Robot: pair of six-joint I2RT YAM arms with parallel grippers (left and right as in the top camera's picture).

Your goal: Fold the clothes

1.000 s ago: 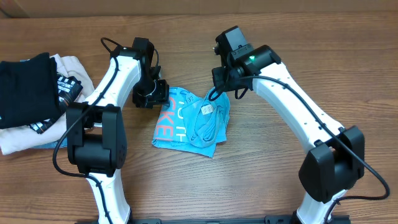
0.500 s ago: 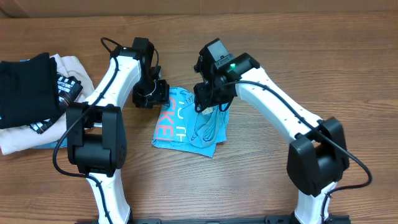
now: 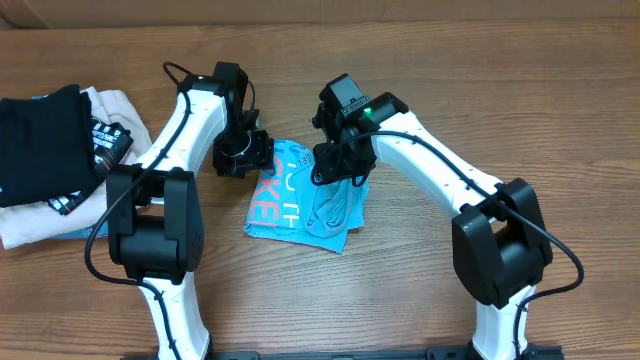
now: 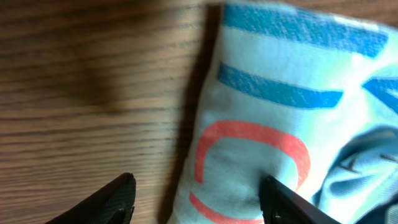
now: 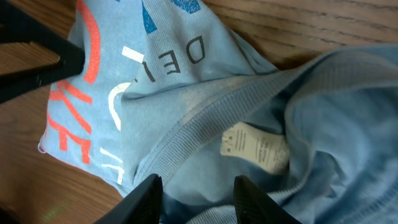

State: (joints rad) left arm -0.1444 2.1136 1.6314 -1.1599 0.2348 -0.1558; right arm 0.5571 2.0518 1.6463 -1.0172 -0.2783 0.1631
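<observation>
The clothes, a light blue T-shirt (image 3: 300,205) with coral and white lettering, lie in a small rumpled bundle mid-table. My left gripper (image 3: 243,156) is at the bundle's upper left edge. In the left wrist view it (image 4: 199,202) is open and straddles that edge, one finger (image 4: 115,199) over bare wood and the other (image 4: 283,202) on the cloth (image 4: 261,112). My right gripper (image 3: 336,165) hovers over the top of the bundle. Seen from its wrist it (image 5: 199,202) is open low over the ribbed collar (image 5: 186,130), beside the white neck label (image 5: 255,147).
A stack of folded garments sits at the left table edge, a black one (image 3: 40,140) on a cream one (image 3: 112,105). The left gripper's dark finger (image 5: 37,56) shows at the shirt's far edge in the right wrist view. Bare wood surrounds the bundle.
My right arm has swung left and down, from the shirt's upper right corner to over its top middle. The left arm has stayed in place.
</observation>
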